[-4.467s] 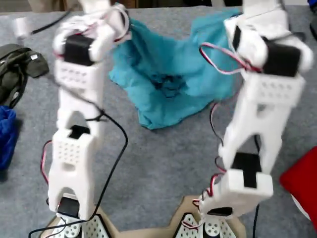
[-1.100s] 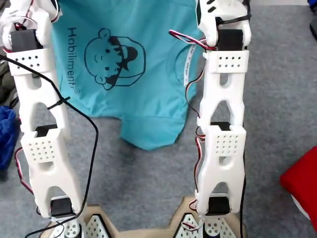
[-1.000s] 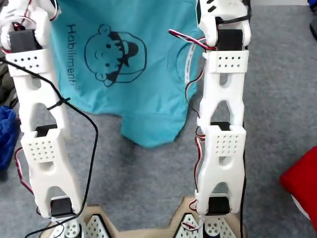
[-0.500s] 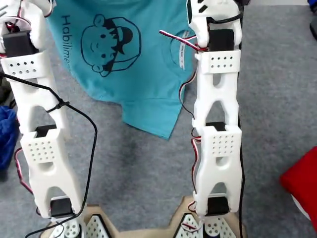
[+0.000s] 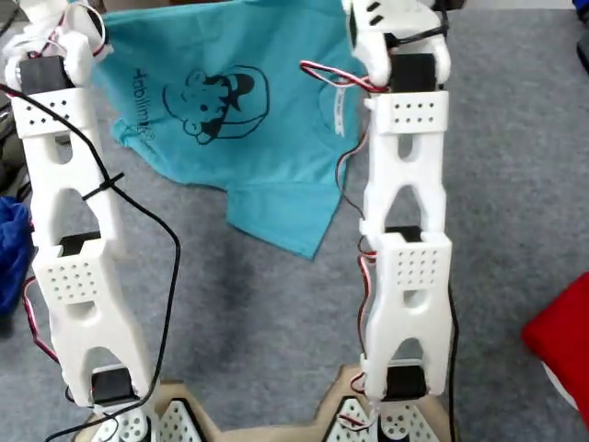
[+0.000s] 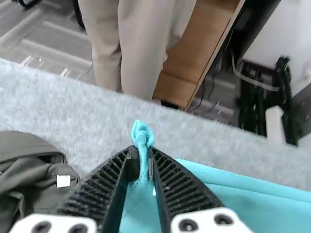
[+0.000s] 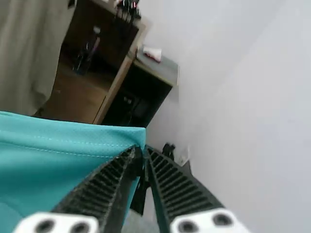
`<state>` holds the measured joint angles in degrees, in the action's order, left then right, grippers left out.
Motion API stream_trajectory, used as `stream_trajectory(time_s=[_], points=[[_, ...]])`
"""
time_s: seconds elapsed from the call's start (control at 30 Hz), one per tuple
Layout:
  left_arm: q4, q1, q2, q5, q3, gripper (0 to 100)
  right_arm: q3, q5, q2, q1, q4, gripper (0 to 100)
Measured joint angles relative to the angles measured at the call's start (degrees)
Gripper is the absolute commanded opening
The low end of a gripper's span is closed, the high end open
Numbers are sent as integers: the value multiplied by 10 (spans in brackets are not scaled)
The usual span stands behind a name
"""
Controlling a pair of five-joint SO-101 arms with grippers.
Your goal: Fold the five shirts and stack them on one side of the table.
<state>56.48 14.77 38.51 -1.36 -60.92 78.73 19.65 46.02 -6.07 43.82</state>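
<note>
Two hands are on one teal shirt (image 5: 258, 138) here, and both have a firm pinch. The left hand (image 6: 141, 155) is narrowed right down on a bunched corner of the fabric, a little knot of teal poking out past its ribbed black fingers (image 6: 114, 177). Over on the other side, the right hand (image 7: 142, 153) is closed just as tightly on the shirt's hemmed edge, the cloth running away from it in a taut flat sheet. From the high view the shirt is spread between the two white arms at the far side of the grey counter (image 5: 258, 322), with its cartoon face print (image 5: 216, 101) turned up towards the camera and sitting nearer the left arm (image 5: 69, 230). The neck opening lies close beside the right arm (image 5: 405, 212), partly behind that arm's red and white wires. A loose flap of the shirt trails towards the arm bases and ends in a point on the counter between the two arms. Whether the rest of the fabric rests on the counter or hangs just above it, I cannot tell. A blue garment (image 5: 11, 249) sits crumpled at the counter's left edge, just beside the left arm. An olive garment (image 6: 29, 165) lies near the left hand, apart from the teal. A red garment (image 5: 561, 336) sits well apart at the right edge.
</note>
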Motion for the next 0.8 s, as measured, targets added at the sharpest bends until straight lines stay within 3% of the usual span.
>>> stream_trajectory(time_s=[0.13,0.33,0.63,0.8], points=[[-62,0,0,18,91,20,0,-21,0,11,71,5],[-77,0,0,40,171,20,5,6,0,11,242,5],[-75,0,1,77,238,20,51,68,0,8,470,5],[-14,0,1,95,238,20,58,85,-1,-9,570,5]])
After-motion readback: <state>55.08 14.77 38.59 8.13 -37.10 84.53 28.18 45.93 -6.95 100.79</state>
